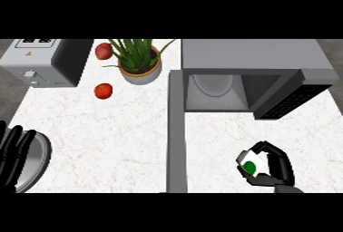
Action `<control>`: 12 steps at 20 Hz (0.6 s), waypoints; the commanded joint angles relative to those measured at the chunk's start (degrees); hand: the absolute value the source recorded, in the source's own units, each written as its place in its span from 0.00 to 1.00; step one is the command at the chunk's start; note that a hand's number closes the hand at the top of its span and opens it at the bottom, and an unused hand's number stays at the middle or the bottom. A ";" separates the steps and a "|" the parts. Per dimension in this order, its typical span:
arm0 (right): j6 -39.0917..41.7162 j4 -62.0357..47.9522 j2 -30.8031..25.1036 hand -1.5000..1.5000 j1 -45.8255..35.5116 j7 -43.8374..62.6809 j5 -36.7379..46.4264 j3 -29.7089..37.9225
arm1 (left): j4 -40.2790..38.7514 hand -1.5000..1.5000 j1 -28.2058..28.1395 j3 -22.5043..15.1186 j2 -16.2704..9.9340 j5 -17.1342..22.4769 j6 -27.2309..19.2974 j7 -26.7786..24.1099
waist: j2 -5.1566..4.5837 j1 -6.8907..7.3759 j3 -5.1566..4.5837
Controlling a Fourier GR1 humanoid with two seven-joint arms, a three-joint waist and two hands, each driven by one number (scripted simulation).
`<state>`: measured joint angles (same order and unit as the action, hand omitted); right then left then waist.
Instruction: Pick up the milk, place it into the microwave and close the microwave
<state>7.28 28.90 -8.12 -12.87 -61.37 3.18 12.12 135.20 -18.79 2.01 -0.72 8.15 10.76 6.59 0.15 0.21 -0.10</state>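
Observation:
The milk (249, 162) is a small white carton with a green round label, at the lower right of the head view. My right hand (276, 168) is curled round it, fingers over its top and side, just above the white counter. The grey microwave (258, 72) stands at the back right with its cavity open and a glass turntable (213, 85) inside. Its door (176, 131) swings out toward me, seen edge-on as a long grey bar left of the milk. My left hand (12, 152) rests open at the left edge, fingers up.
A potted green plant (139, 61) stands at the back centre. Two red tomatoes lie near it, one (103, 91) in front and one (104, 50) behind. A toaster (40, 61) sits at the back left. A metal plate (36, 161) lies under my left hand.

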 commanded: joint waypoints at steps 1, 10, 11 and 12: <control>4.56 4.87 1.82 1.00 1.92 -4.51 -0.61 -1.88 | 1.50 0.00 -2.72 -0.90 0.66 0.18 0.64 0.30 | 0.04 -0.09 0.08; -2.68 33.29 8.01 1.00 17.13 8.73 -1.19 -11.48 | -1.60 0.00 -1.14 4.77 -0.89 3.97 1.36 0.02 | 0.00 -0.42 0.05; -1.78 34.47 7.73 1.00 17.84 10.33 -1.77 -9.93 | -0.47 0.00 -5.04 7.96 -1.93 8.16 4.87 -3.14 | 0.01 -0.16 0.04; -3.59 38.41 7.72 1.00 16.22 14.49 -1.98 -9.71 | 1.87 0.00 -3.65 6.56 -1.42 5.76 2.10 0.55 | 0.02 -0.26 0.05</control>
<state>5.84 57.48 -1.20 1.26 -53.12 2.05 3.31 135.47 -21.96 5.97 -1.37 11.77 12.76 5.43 0.20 -0.15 -0.06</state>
